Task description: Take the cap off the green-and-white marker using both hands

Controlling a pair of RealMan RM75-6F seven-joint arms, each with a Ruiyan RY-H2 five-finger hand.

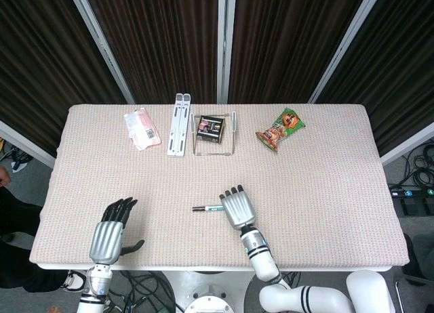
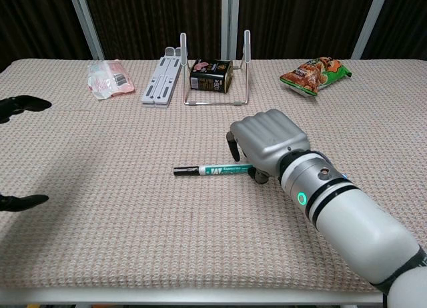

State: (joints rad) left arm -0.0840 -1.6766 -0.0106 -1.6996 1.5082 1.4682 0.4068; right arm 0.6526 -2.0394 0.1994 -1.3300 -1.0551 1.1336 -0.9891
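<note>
We think the marker (image 2: 215,169) is light, hard and rolls easily. Our right hand (image 2: 267,147) curls over its green end; left hand (image 1: 108,237) spread, empty.

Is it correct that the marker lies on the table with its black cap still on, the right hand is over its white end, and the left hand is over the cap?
Not quite. In the head view the left hand is near the table's front left corner, far from the marker. The right hand does cover the white end, and the cap is still on.
</note>
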